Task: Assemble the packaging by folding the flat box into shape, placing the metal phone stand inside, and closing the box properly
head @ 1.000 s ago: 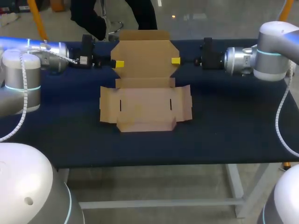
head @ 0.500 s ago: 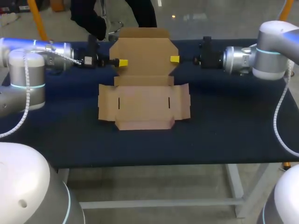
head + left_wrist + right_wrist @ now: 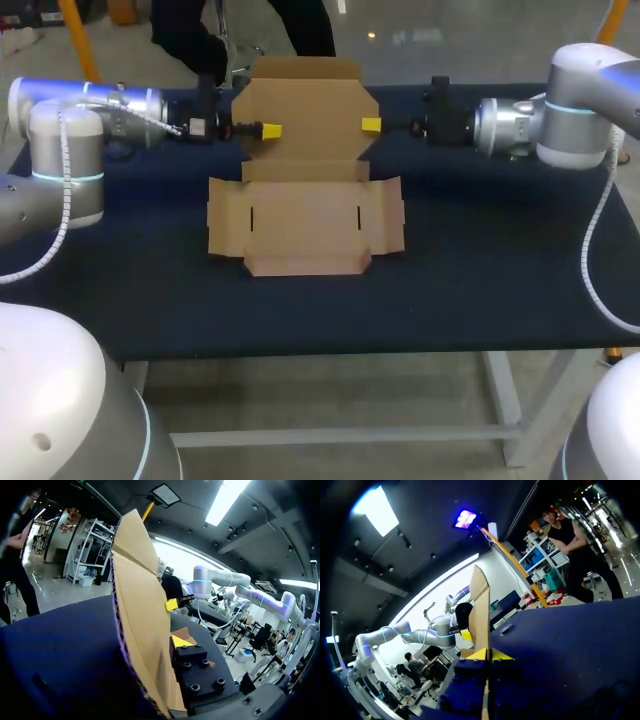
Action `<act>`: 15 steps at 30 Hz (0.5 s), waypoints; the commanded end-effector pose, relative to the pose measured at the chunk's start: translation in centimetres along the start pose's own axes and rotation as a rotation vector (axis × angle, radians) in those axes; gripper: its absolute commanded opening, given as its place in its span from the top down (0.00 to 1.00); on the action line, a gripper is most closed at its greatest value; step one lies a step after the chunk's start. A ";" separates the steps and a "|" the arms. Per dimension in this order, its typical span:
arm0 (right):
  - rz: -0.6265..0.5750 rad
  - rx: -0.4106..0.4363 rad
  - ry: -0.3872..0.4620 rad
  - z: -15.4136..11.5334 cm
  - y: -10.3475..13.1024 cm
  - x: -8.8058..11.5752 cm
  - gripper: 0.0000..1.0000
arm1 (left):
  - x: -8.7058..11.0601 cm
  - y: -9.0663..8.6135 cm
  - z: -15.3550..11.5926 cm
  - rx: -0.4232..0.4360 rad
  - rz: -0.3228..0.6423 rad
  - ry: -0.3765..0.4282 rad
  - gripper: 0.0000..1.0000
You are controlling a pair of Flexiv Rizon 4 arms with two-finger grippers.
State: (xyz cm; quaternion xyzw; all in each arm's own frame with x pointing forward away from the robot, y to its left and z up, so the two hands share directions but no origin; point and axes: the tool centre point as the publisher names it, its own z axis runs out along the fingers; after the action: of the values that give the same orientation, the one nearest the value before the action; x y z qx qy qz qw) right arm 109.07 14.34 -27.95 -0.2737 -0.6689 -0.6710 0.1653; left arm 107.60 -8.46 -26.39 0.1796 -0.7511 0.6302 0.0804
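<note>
The flat cardboard box (image 3: 305, 225) lies open in the middle of the table. Its rear lid panel (image 3: 305, 110) stands raised from the back crease. My left gripper (image 3: 268, 130) sits at the panel's left edge; in the left wrist view the panel (image 3: 137, 630) runs edge-on across that gripper (image 3: 172, 647) and hides half of it. My right gripper (image 3: 372, 124) is shut on the panel's right edge. The right wrist view shows the cardboard edge (image 3: 481, 605) pinched between its two yellow tips (image 3: 489, 655).
The dark blue table (image 3: 480, 270) has open surface to the left, right and front of the box. Both arms reach in level along the table's back, from opposite sides. The front edge (image 3: 320, 350) runs across below the box.
My left gripper has slid right onto the lid panel's left edge, its jaws narrowing. The box and the right gripper have shifted slightly left, and the panel stands about as upright as before.
</note>
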 end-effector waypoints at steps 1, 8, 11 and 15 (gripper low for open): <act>-0.003 -0.002 0.012 0.0 0.0 -0.4 1.00 | -0.5 0.0 0.1 0.000 0.001 0.046 0.78; -0.005 -0.001 0.013 0.1 0.0 -0.3 1.00 | -0.5 0.0 0.2 0.002 0.004 0.051 0.87; -0.005 -0.002 0.014 0.1 0.0 -0.3 1.00 | -0.5 0.0 0.2 0.002 0.004 0.054 0.96; -0.007 -0.005 0.016 0.1 0.0 -0.2 1.00 | -0.4 0.0 0.3 0.003 0.007 0.066 1.00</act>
State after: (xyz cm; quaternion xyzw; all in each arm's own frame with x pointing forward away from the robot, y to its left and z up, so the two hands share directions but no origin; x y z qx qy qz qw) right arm 109.14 14.42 -27.88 -0.2699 -0.6687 -0.6729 0.1650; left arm 107.55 -8.71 -26.32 0.1649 -0.7489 0.6350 0.0933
